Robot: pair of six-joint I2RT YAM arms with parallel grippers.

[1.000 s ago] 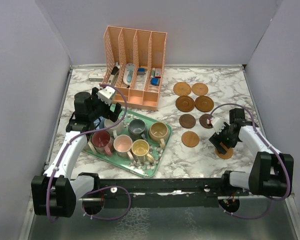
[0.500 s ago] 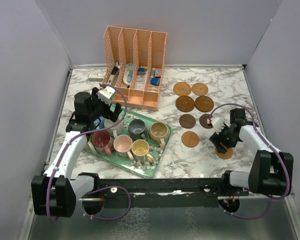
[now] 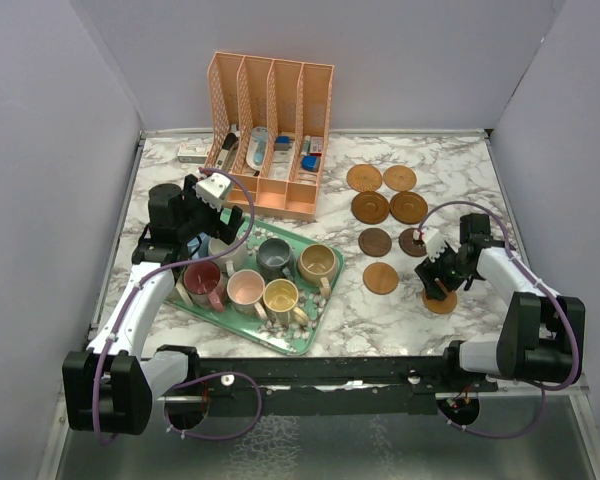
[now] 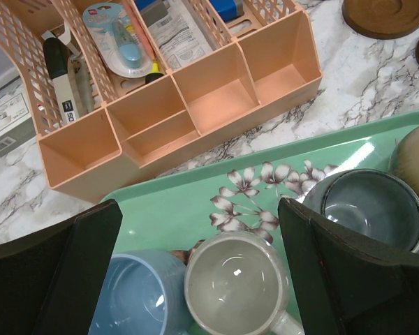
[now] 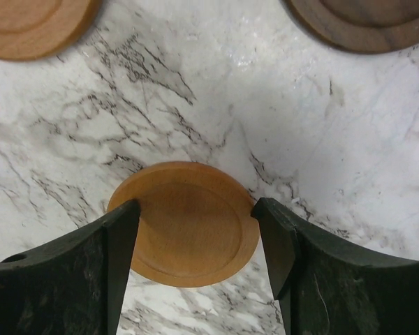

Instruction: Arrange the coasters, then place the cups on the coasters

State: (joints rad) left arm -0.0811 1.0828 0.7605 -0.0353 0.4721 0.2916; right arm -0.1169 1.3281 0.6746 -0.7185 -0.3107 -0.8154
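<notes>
From above, the left gripper (image 3: 202,232) hangs wide open over the far-left cups (image 3: 246,287), which crowd a green floral tray (image 3: 310,332) in front of a peach organizer (image 3: 270,110). On the right, the right gripper (image 3: 440,287) is down on the marble table (image 3: 380,320), part open on a light orange coaster (image 3: 441,303) just nearer than the other coasters (image 3: 381,277), which lie in paired rows. The left wrist view shows both fingers spread far apart above a cream cup (image 4: 237,286), with a blue cup (image 4: 136,296) to one side and a grey-blue cup (image 4: 370,209) to the other. In the right wrist view the left finger is over the light orange coaster's top and the right one at its edge while it lies flat on the marble.
</notes>
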